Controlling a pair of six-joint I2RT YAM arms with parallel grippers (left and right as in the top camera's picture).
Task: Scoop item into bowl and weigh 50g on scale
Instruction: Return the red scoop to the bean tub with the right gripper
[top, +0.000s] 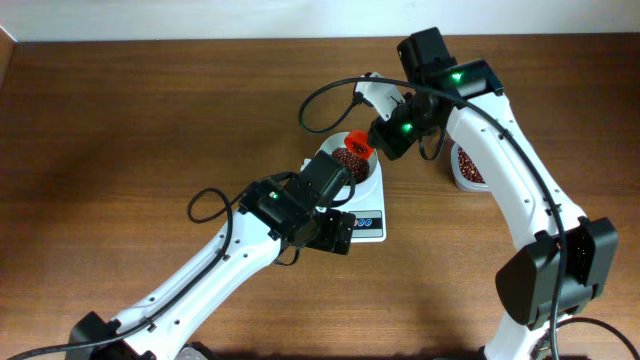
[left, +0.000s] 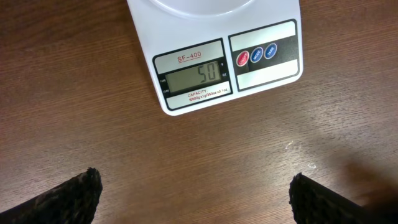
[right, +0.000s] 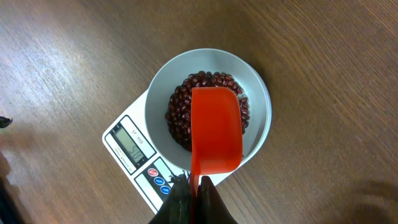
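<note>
Red scoop (right: 216, 127) clamped in right gripper (right: 194, 191) over bowl (right: 260, 93); left gripper (left: 199, 196) spread wide.

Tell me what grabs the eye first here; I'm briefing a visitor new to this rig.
The bright orange scoop, clamped in the right gripper, hangs over the white bowl of red-brown beans on the scale, mid-table. In the left wrist view, the scale's display appears to read 50.
</note>
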